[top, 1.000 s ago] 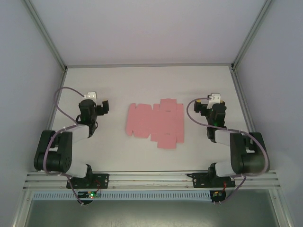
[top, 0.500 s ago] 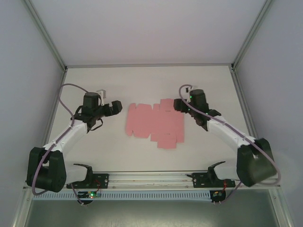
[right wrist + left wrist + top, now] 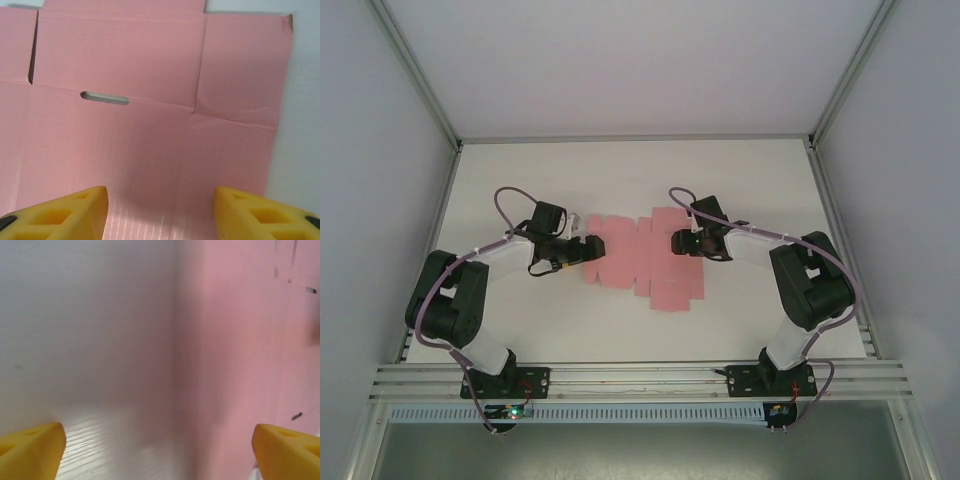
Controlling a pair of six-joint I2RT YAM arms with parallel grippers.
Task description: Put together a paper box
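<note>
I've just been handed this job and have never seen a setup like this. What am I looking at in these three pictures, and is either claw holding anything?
These are two robot arms bolted at the near edge of a white table. The wide picture comes from a fixed camera above and behind them, so the left gripper is on the left and the right gripper on the right. The other two pictures come from a small camera on each wrist. The yellow wedges at the bottom are that gripper's own fingertips.

On the table lies the paper box, a flat pink die-cut sheet with flaps, not yet folded. The left gripper is at its left edge. The right gripper is over its right part, near a small slot. Both stand open and hold nothing.
</note>
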